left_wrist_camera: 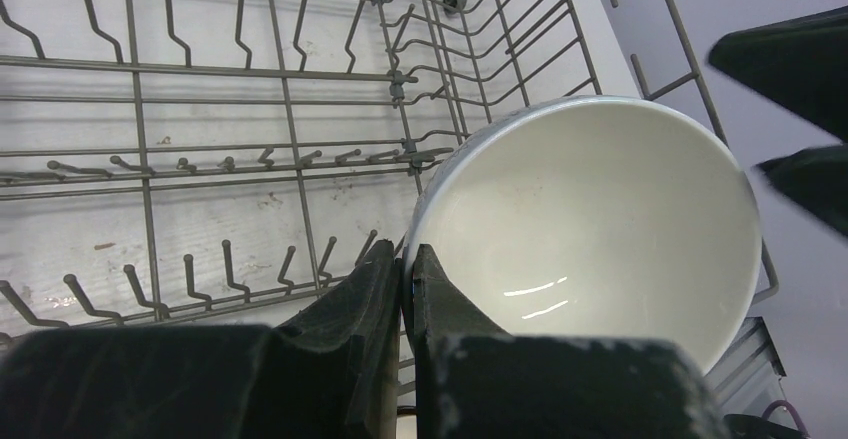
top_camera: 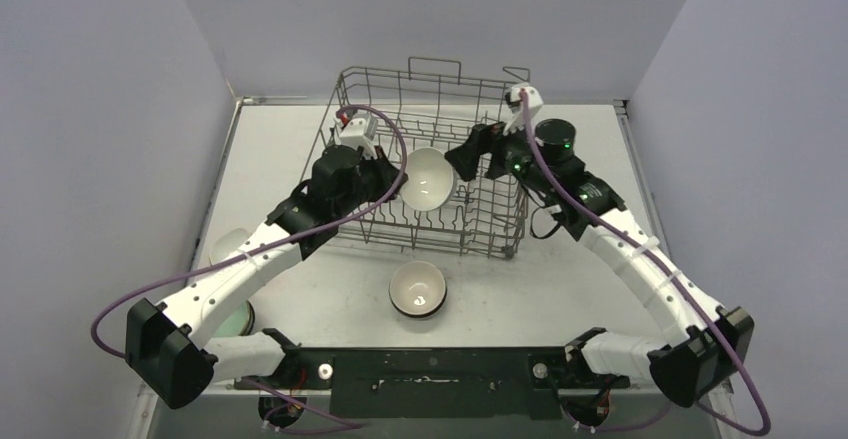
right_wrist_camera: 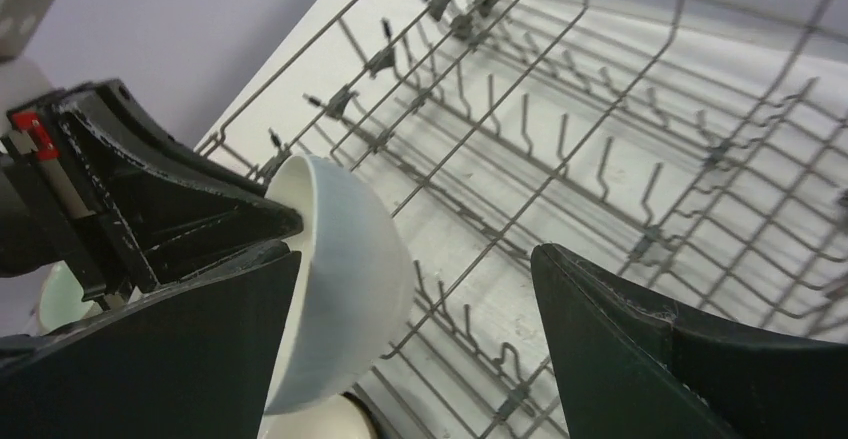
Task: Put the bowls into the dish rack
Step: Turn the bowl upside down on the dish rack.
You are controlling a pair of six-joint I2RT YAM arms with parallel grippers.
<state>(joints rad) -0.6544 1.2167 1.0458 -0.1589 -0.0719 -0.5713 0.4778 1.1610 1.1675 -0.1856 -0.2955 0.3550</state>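
Left wrist view puts the left gripper (left_wrist_camera: 403, 255) at the bottom of the picture. Its two fingers are pressed almost together, pinching the rim of a white bowl (left_wrist_camera: 590, 219), one finger inside the rim and one outside.

The bowl sits just to the right of those fingers, inside the dish rack (top_camera: 490, 214) and above its rows of upright tines. It is tilted, so the rim slopes. The hollow faces up and leans toward the left gripper and the rounded outside faces down and to the right. Being round, it has no long axis. The line through its middle runs steeply up, leaning toward the left gripper. Whether its lower edge touches the tines is hard to tell from any view.

Further right, the right gripper (right_wrist_camera: 415, 256) is over the rack with its fingers spread wide and nothing between them. The bowl's outer wall is just beside its left finger, and I see no contact.

From above, a second bowl (top_camera: 417, 289) stands upright on the table (top_camera: 560, 279). It is outside the rack, nearer the arm bases than either gripper and well apart from both.
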